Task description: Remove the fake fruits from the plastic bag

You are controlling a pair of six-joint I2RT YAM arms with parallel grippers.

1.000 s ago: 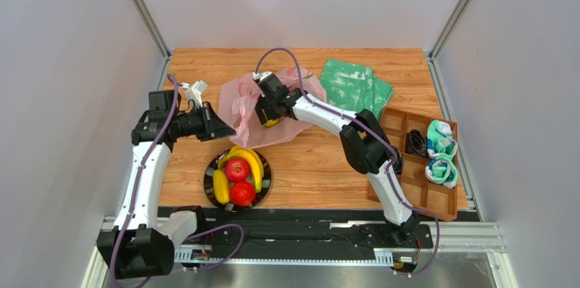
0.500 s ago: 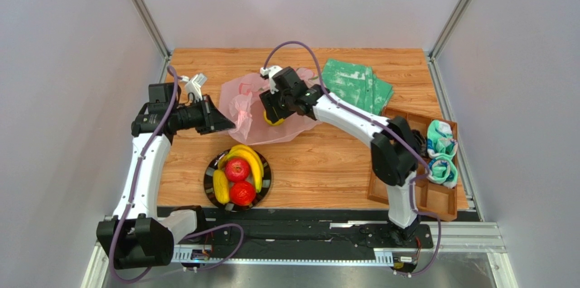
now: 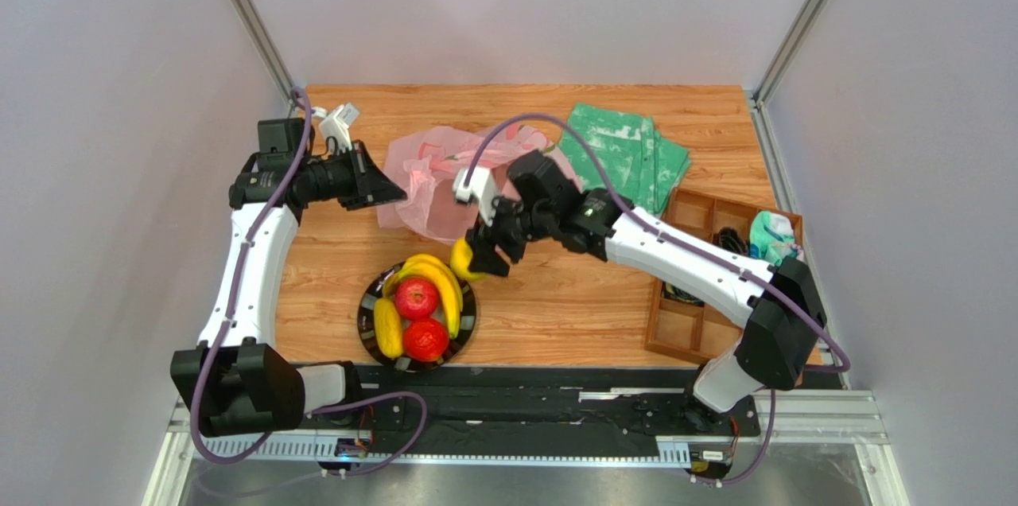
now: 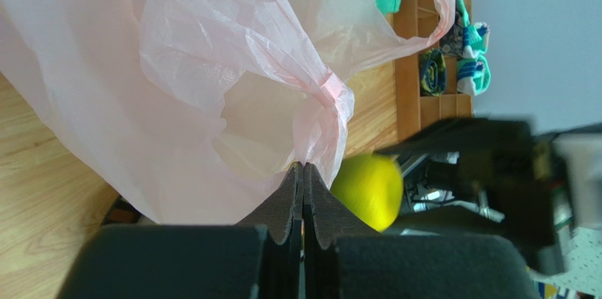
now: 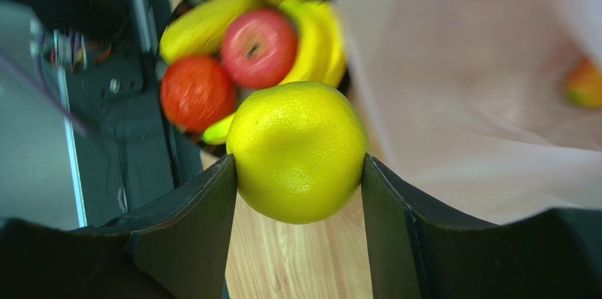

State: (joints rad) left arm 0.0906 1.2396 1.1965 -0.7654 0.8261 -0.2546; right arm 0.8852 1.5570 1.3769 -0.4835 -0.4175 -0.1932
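In the top view, the left gripper (image 3: 402, 191) is clenched on a fold of the pink plastic bag (image 3: 436, 172). The bag lies toward the far edge of the worktop (image 3: 574, 303), left of its middle. The right gripper (image 3: 474, 260) grasps a lemon (image 3: 461, 258) clear of the bag, just at the far rim of the black plate (image 3: 363, 321). That plate sits by the near edge with bananas (image 3: 437, 282) and two red fruits (image 3: 416, 297) on it. We judge it crowded: a round lemon let go on that heap can roll off and over the near edge.

In the left wrist view, the jaws are pressed flat together with a twist of pink film pinched between them, and the bag's mouth hangs open above. The film is thin. If this arm pulls harder, we expect it to tear or slip free, and the mouth would sag shut for the next reach.

In the right wrist view, the fingers (image 5: 205, 207) squeeze the lemon at its widest part from both sides, with the plate's fruit behind it. The skin is glossy and the contact looks narrow, so a quick swing could squirt it out. At the right edge an orange-green fruit (image 5: 585, 82) shows through the bag. We take it that more is left inside, which makes a collapsed bag the costlier failure.
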